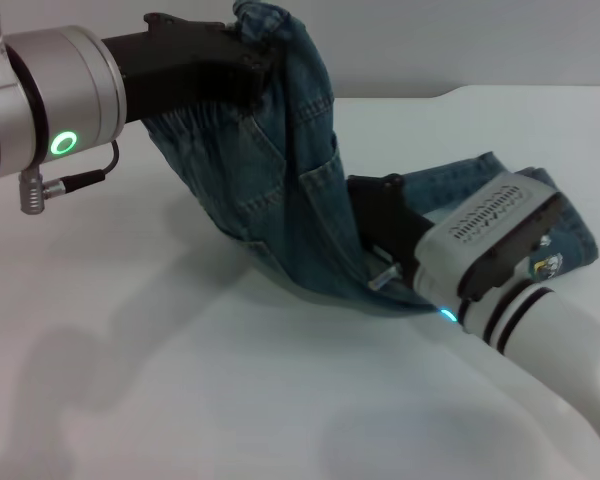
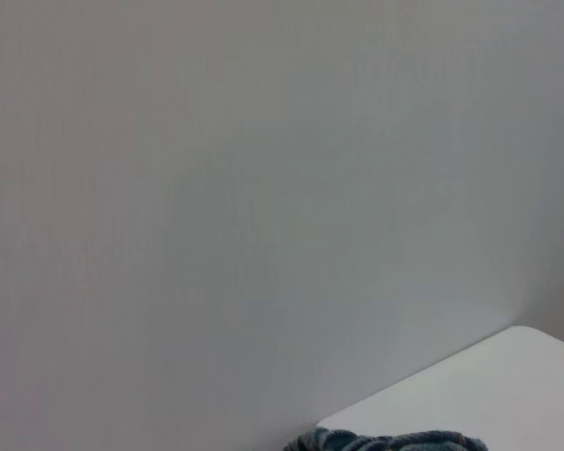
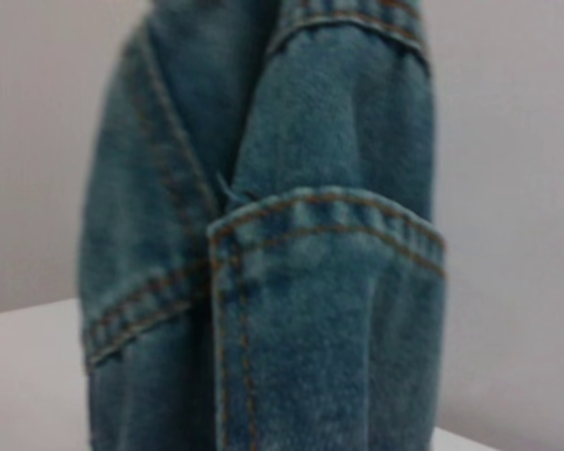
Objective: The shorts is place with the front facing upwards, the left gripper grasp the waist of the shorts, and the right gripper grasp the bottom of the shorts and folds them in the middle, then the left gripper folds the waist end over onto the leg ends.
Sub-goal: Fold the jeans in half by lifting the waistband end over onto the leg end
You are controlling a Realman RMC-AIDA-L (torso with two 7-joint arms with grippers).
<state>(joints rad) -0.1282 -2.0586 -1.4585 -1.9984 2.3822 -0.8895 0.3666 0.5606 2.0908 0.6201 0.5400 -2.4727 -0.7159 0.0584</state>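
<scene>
Silver left arm (image 1: 50, 100), green light ring (image 1: 64, 143), black hand (image 1: 255, 70)

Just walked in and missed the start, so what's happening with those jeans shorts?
The robot is partway through folding the blue-green denim shorts on the white table. The left pincer, black on its silver arm, grips the gathered waistband and holds it lifted high above the table. The right pincer, on the white arm, is low against the denim near the leg ends, which lie on the table.

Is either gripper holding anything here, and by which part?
The left gripper holds the shorts raised by their waist end. The right gripper is against the cloth lower down; its hold cannot be told.
</scene>
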